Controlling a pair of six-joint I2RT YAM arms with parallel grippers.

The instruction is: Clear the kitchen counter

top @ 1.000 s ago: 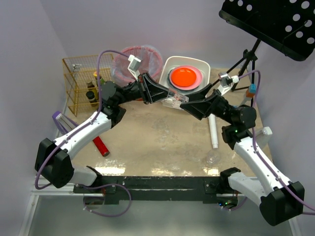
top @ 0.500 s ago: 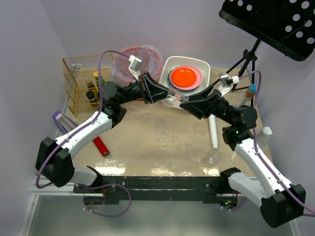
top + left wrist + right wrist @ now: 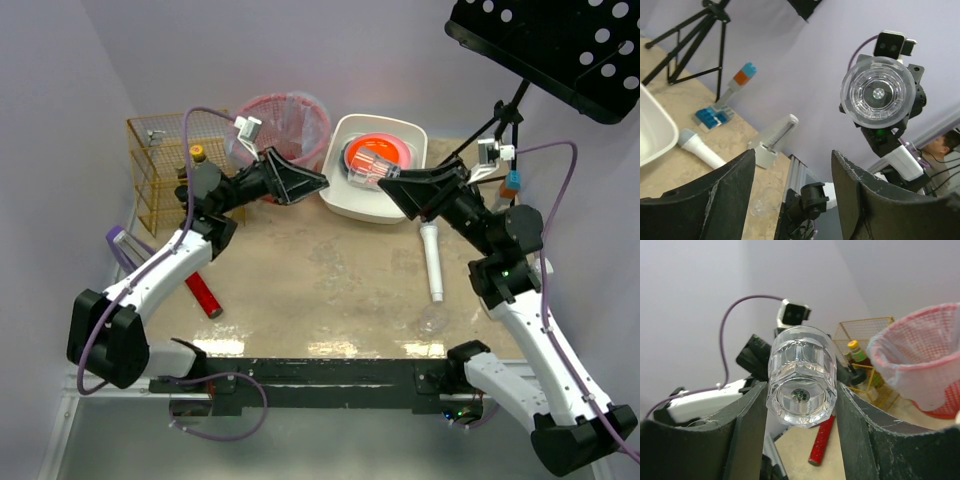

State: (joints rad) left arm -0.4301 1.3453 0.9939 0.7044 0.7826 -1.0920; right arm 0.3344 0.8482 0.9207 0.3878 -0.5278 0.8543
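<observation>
- Right gripper (image 3: 799,390) has its fingers clamped on both sides of a clear glass tumbler (image 3: 368,167), held on its side in the air. Grip looks solid from the wrist view.
- In the top view the tumbler lines up over the white tub (image 3: 345,203), above the orange plate (image 3: 392,147) already lying in it. I can't judge its height above the plate.
- Left gripper (image 3: 792,160) has its jaws spread wide with nothing between them, and hangs near the pink mesh basket (image 3: 300,115).
- Kitchen counter (image 3: 320,270) is not cleared, and I read the job as partway along.
- On it I see a red cylinder (image 3: 204,296) at the left, a white mic-shaped item (image 3: 432,262) at the right, and a small clear object (image 3: 432,320) near the front rail.
- At the right edge: a blue-handled brush (image 3: 511,185) and a white grater-like piece (image 3: 540,268).
- Wire rack (image 3: 150,170) at back left holds bottles.
- My call: the tumbler goes into the tub next, and the loose items follow.
</observation>
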